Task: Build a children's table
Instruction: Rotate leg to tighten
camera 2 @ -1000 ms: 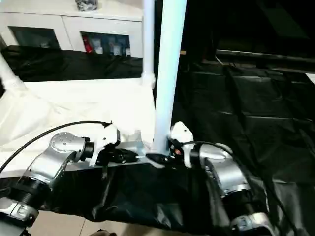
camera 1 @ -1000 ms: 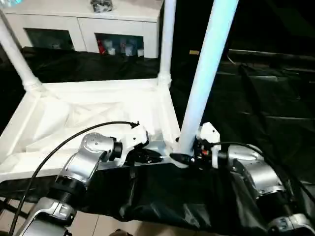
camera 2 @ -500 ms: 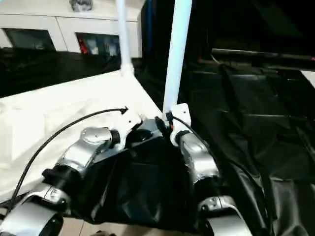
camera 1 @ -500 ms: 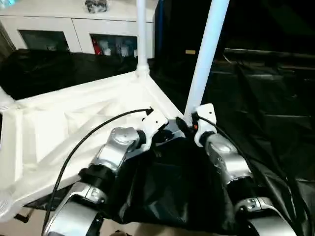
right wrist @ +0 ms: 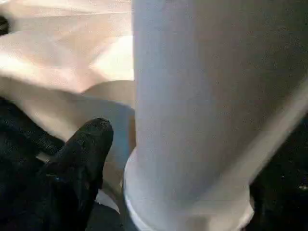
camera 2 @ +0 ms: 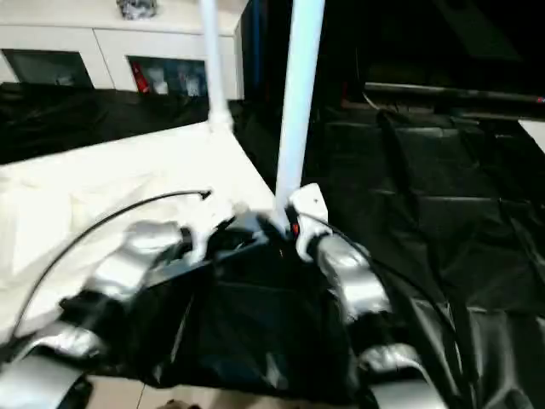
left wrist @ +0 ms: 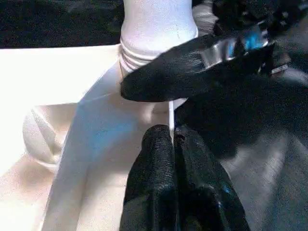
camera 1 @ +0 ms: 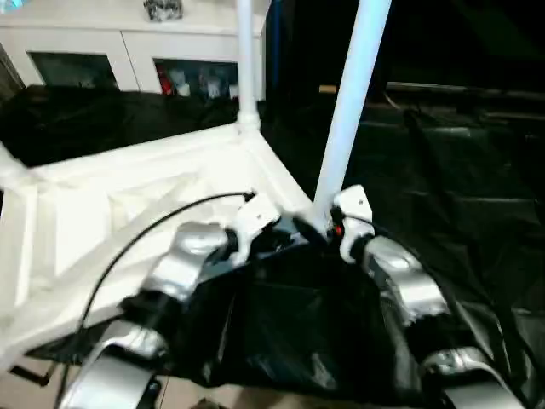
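We see two legs standing in the upturned table top (camera 1: 128, 204); our left fingers (left wrist: 161, 159) pinch its rim, while the right fingers' state we cannot tell.

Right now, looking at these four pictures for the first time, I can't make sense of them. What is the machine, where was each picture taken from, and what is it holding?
It is a humanoid robot building a children's table. The two wide pictures come from cameras in its head, looking down over its silver forearms. The two close-ups come from cameras on its wrists.

The white table top lies upside down on a black sheet, with a white cabinet behind it. A far leg stands in one corner and a near leg in the corner by the robot.

The left hand pinches the table top's thin rim beside that near corner. The right hand sits at the base of the near leg; whether it actually grips it is unclear.
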Motion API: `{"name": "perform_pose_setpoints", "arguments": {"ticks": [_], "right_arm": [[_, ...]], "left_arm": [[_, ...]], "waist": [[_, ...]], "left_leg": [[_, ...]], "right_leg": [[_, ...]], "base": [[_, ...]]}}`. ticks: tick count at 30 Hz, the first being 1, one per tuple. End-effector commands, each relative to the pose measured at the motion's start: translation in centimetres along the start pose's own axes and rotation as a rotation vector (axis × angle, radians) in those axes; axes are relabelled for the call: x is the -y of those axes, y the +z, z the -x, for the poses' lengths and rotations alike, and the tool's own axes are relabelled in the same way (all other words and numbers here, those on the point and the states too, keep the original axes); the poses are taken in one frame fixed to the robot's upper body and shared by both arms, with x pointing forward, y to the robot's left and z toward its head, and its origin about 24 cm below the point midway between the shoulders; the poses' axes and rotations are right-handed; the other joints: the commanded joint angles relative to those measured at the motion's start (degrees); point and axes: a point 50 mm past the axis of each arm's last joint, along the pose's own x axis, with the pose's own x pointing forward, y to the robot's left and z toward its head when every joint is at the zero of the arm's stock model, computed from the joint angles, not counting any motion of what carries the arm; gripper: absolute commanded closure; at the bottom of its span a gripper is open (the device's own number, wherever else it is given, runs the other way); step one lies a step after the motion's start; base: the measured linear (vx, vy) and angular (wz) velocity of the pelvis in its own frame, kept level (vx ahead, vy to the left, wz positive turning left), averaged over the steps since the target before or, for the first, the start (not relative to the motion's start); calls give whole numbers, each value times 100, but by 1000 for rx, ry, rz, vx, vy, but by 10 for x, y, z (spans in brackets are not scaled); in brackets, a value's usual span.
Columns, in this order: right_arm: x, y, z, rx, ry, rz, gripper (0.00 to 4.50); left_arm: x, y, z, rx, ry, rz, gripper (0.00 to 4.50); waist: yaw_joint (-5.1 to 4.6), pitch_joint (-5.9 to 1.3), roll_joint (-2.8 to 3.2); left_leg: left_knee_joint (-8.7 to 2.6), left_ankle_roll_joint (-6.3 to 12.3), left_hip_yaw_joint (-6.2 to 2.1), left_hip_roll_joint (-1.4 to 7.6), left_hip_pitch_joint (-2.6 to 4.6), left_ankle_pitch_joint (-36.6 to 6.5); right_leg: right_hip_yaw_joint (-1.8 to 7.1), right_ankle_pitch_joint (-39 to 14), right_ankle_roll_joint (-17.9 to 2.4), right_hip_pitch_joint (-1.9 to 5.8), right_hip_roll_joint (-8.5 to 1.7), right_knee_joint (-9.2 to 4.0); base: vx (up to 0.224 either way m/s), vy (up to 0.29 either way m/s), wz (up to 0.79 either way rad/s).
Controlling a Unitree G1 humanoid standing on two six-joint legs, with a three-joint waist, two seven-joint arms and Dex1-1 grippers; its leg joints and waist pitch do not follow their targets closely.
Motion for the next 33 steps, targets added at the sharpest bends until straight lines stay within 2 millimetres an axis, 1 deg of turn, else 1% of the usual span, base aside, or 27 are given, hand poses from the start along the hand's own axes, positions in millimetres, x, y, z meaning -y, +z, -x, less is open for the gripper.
{"name": "perform_pose_setpoints", "arguments": {"ticks": [1,2,3,4,5,7,8,9,11,12,13,14,16,17,19,20,21,22,24,25,26,27,28,30,31,32,33], "right_arm": [[-22,4,-3,4,223,58,55],[-22,4,0,2,248,61,55],[-22,4,6,-3,301,66,55],[-23,4,8,-5,318,69,55],[-24,4,11,-11,359,75,55],[-27,4,16,-20,418,87,55],[-27,4,16,-20,418,87,55],[-28,4,19,-30,452,92,70],[-30,3,22,-42,481,95,91],[-30,3,23,-48,495,97,91],[-30,2,24,-51,502,98,99],[-31,2,25,-56,509,102,109],[-32,1,26,-62,521,105,128],[-32,1,27,-64,524,105,128],[-33,1,27,-65,525,101,150],[-33,1,27,-65,525,101,150],[-33,1,26,-65,521,101,168],[-34,1,26,-64,516,99,172],[-34,0,24,-58,491,89,173],[-32,-2,20,-55,433,71,178],[-32,-2,20,-55,433,71,178],[-31,-3,18,-55,397,61,180],[-28,-5,12,-59,316,54,181],[-23,-8,2,-81,172,34,181],[-22,-9,-1,-86,142,29,181],[-20,-11,-9,-96,34,3,182],[-20,-11,-9,-96,34,3,182]], "left_arm": [[12,26,-5,125,-130,-100,450],[12,25,-3,121,-139,-103,450],[12,24,1,115,-161,-105,450],[12,23,2,114,-169,-106,450],[13,23,4,111,-186,-110,450],[13,23,7,107,-201,-117,450],[13,23,7,107,-201,-117,450],[14,22,9,105,-214,-118,450],[16,22,11,105,-228,-118,450],[17,22,12,105,-238,-120,450],[17,21,12,104,-245,-121,450],[18,21,12,101,-252,-121,450],[19,19,13,97,-263,-120,450],[19,18,13,94,-265,-119,450],[18,18,13,88,-261,-120,450],[18,18,13,88,-261,-120,450],[17,18,13,89,-256,-118,450],[17,18,12,92,-250,-117,450],[16,20,10,99,-229,-109,450],[12,21,7,105,-182,-99,450],[12,21,7,105,-182,-99,450],[11,22,5,108,-159,-94,450],[7,23,2,104,-109,-84,450],[3,25,-4,98,-35,-60,450],[2,25,-6,96,-21,-56,450],[0,26,-12,86,33,-33,450],[0,26,-12,86,33,-33,450]], "waist": [[35,-360,-51],[35,-360,-51],[66,-352,-48],[82,-352,-47],[92,-345,-52],[96,-349,-69],[96,-349,-69],[103,-346,-72],[104,-358,-74],[101,-357,-68],[105,-361,-74],[109,-358,-58],[108,-354,-55],[107,-357,-57],[108,-355,-60],[110,-358,-53],[114,-359,-57],[112,-358,-60],[117,-364,-62],[110,-361,-76],[110,-361,-76],[106,-357,-72],[92,-350,-78],[42,-345,-81],[35,-342,-80],[26,-339,-75],[7,-336,-69]], "left_leg": [[-416,333,-45,221,80,-1650],[-416,333,-45,221,80,-1650],[-419,306,-37,220,99,-1713],[-426,294,-45,227,102,-1722],[-428,288,-44,236,103,-1758],[-435,261,-52,230,98,-1747],[-435,261,-52,230,98,-1747],[-429,255,-46,233,98,-1720],[-424,274,-47,232,89,-1630],[-421,279,-44,232,95,-1610],[-415,295,-42,229,84,-1569],[-412,306,-40,226,81,-1556],[-416,274,-42,222,92,-1617],[-417,267,-43,222,91,-1628],[-417,250,-42,223,96,-1645],[-416,248,-45,222,95,-1638],[-413,243,-42,223,100,-1639],[-415,242,-44,224,96,-1629],[-412,245,-44,224,95,-1586],[-411,243,-43,222,90,-1558],[-411,243,-43,222,90,-1558],[-413,223,-44,218,91,-1575],[-410,193,-41,209,96,-1616],[-415,65,-53,190,108,-1735],[-416,40,-56,189,112,-1764],[-417,15,-62,187,115,-1827],[-422,2,-62,188,112,-1846]], "right_leg": [[246,-1587,-1242,265,-306,-481],[246,-1587,-1242,265,-306,-481],[252,-1715,-1219,247,-305,-495],[252,-1739,-1210,254,-309,-493],[257,-1761,-1212,244,-310,-494],[250,-1815,-1201,249,-311,-485],[250,-1815,-1201,249,-311,-485],[258,-1815,-1191,240,-316,-489],[258,-1678,-1223,251,-318,-476],[259,-1648,-1232,247,-312,-474],[256,-1592,-1246,259,-309,-463],[256,-1584,-1258,253,-311,-463],[253,-1687,-1241,250,-305,-474],[252,-1694,-1242,253,-306,-473],[252,-1723,-1235,245,-306,-479],[253,-1711,-1234,250,-306,-474],[254,-1712,-1228,246,-308,-481],[254,-1704,-1230,249,-308,-476],[253,-1647,-1242,252,-308,-470],[253,-1638,-1238,250,-307,-466],[253,-1638,-1238,250,-307,-466],[250,-1702,-1226,248,-309,-472],[249,-1838,-1193,233,-311,-488],[236,-2183,-1102,221,-311,-512],[236,-2258,-1075,213,-312,-525],[236,-2354,-1032,212,-318,-538],[242,-2368,-1022,203,-312,-541]], "base": [[0,0,0],[0,0,0],[0,0,0],[0,0,0],[0,0,0],[0,0,0],[0,0,0],[0,0,0],[0,0,0],[0,0,0],[0,0,0],[0,0,0],[0,0,0],[0,0,0],[0,0,0],[0,0,0],[0,0,0],[0,0,0],[0,0,0],[0,0,0],[0,0,0],[0,0,0],[0,0,0],[0,0,0],[0,0,0],[0,0,0],[0,0,0]]}}
